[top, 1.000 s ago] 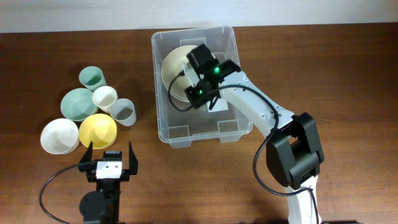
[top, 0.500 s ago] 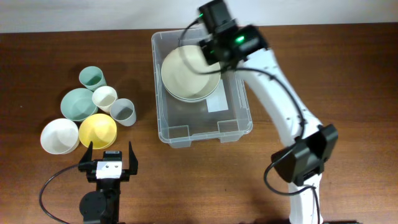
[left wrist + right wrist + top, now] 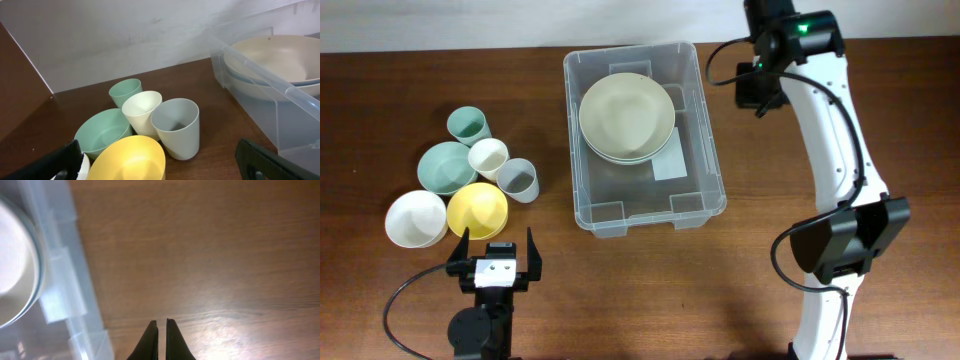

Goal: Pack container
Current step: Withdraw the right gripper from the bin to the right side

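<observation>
There's the right end effector (image 3: 161, 325) pinched shut on nothing, the large clear rectangular plastic container (image 3: 62, 275) just beside it on the desk (image 3: 225, 255), while the left end effector (image 3: 497, 240) gapes wide well away, and that container looks light, slick and flexy, so take it by the rounded rim.

The cream bowl (image 3: 626, 115) hides most of the lower bowl (image 3: 305, 90) (only its rim shows).

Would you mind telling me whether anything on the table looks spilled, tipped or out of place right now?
Nothing stands out. The stacked bowls sit level inside the container, and the cups and loose bowls to its left stand upright with nothing spilled.
</observation>
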Robot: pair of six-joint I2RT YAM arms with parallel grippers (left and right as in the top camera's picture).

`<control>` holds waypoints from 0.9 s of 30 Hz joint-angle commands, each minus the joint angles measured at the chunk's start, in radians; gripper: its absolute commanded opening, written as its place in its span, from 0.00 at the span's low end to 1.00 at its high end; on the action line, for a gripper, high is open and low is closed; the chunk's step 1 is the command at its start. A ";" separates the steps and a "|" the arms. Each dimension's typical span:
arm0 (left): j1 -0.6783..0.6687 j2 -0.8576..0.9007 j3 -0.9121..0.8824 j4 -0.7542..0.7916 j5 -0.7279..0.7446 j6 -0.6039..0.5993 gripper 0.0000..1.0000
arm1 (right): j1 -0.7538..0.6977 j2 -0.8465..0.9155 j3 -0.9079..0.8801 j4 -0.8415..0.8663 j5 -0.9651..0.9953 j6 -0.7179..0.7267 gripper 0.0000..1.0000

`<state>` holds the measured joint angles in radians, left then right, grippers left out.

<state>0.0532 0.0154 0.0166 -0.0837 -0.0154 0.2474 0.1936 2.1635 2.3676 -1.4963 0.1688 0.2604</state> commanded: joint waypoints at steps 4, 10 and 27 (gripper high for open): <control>-0.003 -0.008 -0.007 0.002 -0.006 0.016 1.00 | 0.038 0.003 -0.007 -0.054 -0.046 0.115 0.04; -0.003 -0.008 -0.007 0.002 -0.006 0.016 0.99 | 0.038 0.003 -0.053 -0.098 -0.046 0.141 0.04; -0.003 -0.008 -0.007 0.002 -0.006 0.016 0.99 | 0.124 0.003 -0.220 -0.059 -0.152 0.140 0.04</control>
<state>0.0532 0.0154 0.0166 -0.0837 -0.0151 0.2474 0.2962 2.1635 2.1521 -1.5574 0.0391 0.3923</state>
